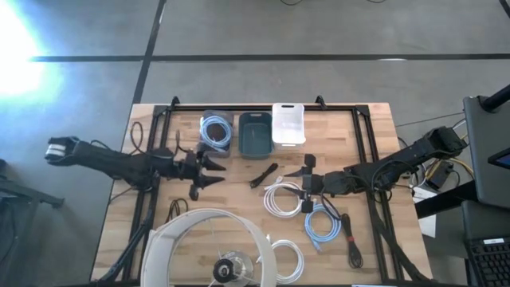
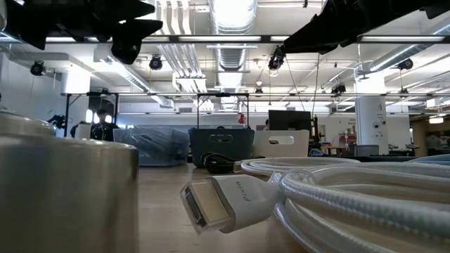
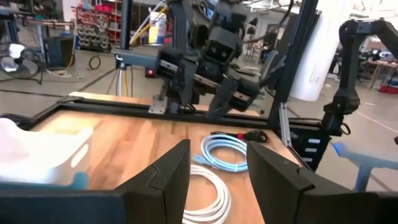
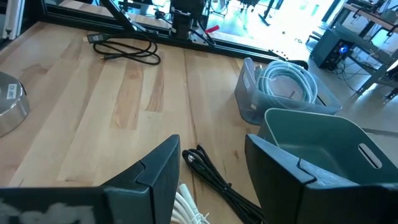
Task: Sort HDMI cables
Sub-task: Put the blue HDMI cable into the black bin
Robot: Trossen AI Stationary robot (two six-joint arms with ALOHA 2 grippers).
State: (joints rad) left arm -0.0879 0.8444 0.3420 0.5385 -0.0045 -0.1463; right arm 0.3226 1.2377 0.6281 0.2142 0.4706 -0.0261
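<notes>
The HDMI cables lie coiled on the wooden table: a black one (image 1: 263, 174), a white one (image 1: 282, 196), a light blue one (image 1: 323, 224), another black one (image 1: 351, 241) and a white one (image 1: 288, 260) near the front edge. One more light blue coil (image 1: 215, 131) rests in the grey bin (image 1: 215, 117). My left gripper (image 1: 217, 172) hangs open above the table, left of the black cable, with nothing between its fingers (image 3: 168, 180). My right gripper (image 1: 301, 183) is open too, hovering just right of that black cable (image 4: 211, 175) and over the white coil.
A dark teal bin (image 1: 255, 143) and a white bin (image 1: 288, 108) stand beside the grey one at the far edge. A large round silver fixture (image 1: 209, 249) fills the near left. More black cables lie at the left (image 1: 177, 209) and far left (image 1: 137, 135).
</notes>
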